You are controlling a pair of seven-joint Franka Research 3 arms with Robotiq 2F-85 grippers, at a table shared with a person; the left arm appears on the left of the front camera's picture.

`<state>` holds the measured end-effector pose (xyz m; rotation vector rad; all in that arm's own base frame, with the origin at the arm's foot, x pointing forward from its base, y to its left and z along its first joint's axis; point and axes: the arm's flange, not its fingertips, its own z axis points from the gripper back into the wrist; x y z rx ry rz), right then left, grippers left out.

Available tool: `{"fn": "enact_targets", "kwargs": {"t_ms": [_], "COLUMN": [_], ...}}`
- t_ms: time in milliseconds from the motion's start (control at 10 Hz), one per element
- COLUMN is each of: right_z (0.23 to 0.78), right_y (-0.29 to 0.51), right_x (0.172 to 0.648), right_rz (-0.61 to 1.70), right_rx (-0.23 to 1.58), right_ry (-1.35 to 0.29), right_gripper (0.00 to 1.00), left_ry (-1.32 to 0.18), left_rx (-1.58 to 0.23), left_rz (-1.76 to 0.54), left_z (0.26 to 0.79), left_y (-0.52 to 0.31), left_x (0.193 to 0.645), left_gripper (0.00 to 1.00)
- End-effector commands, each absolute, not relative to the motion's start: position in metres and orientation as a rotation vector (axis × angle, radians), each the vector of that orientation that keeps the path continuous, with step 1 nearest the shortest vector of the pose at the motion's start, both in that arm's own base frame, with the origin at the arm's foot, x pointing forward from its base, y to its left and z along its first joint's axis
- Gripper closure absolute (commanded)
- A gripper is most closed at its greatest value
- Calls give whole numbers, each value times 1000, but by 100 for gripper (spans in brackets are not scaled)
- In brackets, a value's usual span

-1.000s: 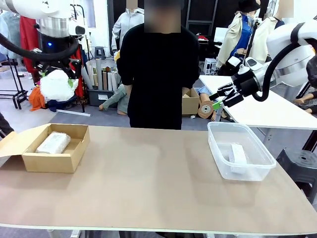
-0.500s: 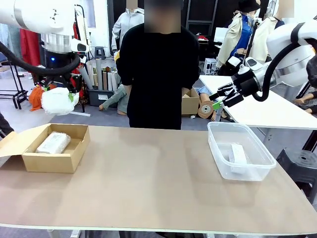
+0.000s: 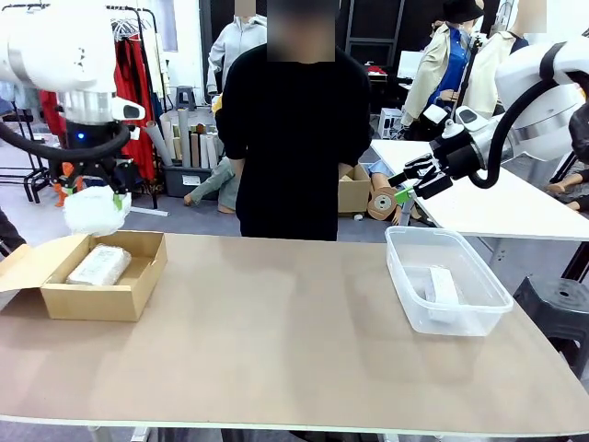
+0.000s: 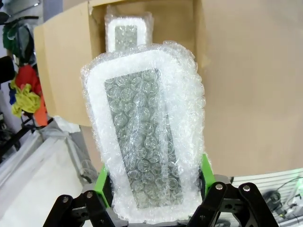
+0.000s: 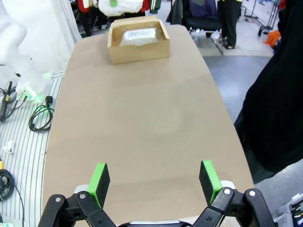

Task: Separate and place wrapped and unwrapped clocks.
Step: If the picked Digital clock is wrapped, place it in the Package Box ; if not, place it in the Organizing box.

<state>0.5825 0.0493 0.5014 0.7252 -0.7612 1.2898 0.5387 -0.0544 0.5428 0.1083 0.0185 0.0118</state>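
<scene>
Two oblong white bubble-wrap bundles and one small bare white rounded block make up the load. The first wrapped bundle (image 3: 98, 265) lies flat in the open tan cardboard box (image 3: 138, 293) at the left end of the brown table (image 3: 276, 331), near its far edge. The second wrapped bundle (image 3: 94, 210) hangs in the air above the box's far left corner, pinched between the green pads of the left gripper (image 3: 92, 195). In the left wrist view this bundle (image 4: 147, 142) stands lengthwise out from the gripper (image 4: 154, 189), whose fingers are narrowed onto its near end, with the boxed bundle (image 4: 128, 35) visible beyond it. The bare white block (image 3: 442, 285) rests in the clear plastic tub (image 3: 405, 304) near the table's right edge.

The right gripper (image 3: 405, 189) hovers beyond the tub's far side with fingers spread wide and nothing between them; its wrist view shows the green pads (image 5: 99, 177) far apart over bare table.

I judge the held bundle to be light, with a stiff core under a soft, springy wrap. The film looks slick and can creep, so a grip across the narrow width, squeezing down to the hard core, seems safest. Held at one end as now, the long free part could swing or sag. A clock inside is likely fragile, so it wants a low, gentle release beside the other bundle, not a drop.
</scene>
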Motion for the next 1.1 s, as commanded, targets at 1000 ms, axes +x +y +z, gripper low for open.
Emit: {"fn": "enact_targets", "kwargs": {"t_ms": [1000], "right_z": [503], "right_y": [50], "right_x": [583], "right_rz": [1298], "right_rx": [716], "right_ry": [-761], "right_gripper": [0], "left_ry": [-27], "left_rx": [95], "left_rz": [1], "left_z": [501], "left_y": [-47], "left_x": [534], "left_gripper": [100]}}
